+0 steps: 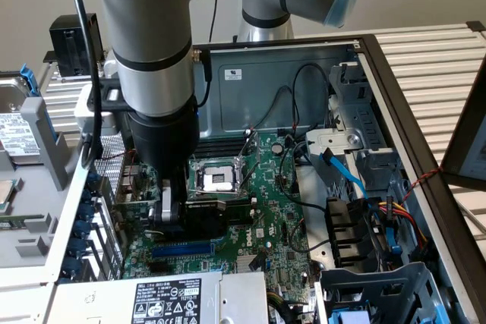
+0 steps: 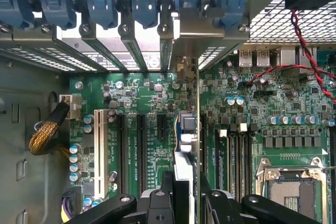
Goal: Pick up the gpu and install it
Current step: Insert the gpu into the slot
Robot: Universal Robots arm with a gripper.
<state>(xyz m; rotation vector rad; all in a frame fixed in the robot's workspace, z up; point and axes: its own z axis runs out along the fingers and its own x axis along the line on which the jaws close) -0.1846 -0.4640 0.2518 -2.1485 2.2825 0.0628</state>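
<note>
Inside the open grey computer case [image 1: 258, 73], near seven o'clock in the exterior view, the black gripper [image 2: 186, 195] pinches the silver-bracketed gpu [image 2: 187, 129] edge-on; tilt could seat it crooked on the green motherboard [image 2: 152, 103].

You get gpu [image 2: 187, 140] edge-on in gripper [image 2: 188, 198] clamp; faces and seating in slot hidden. Gripper body cut by frame edge. Power supply label [image 1: 163, 300] print too small to read.

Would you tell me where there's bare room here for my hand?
Free: the slatted table at the exterior view's right, beyond the case; the empty slots between the white slot and the gpu. Crowded: the cables beside the drive cage, and around the gripper.
</note>
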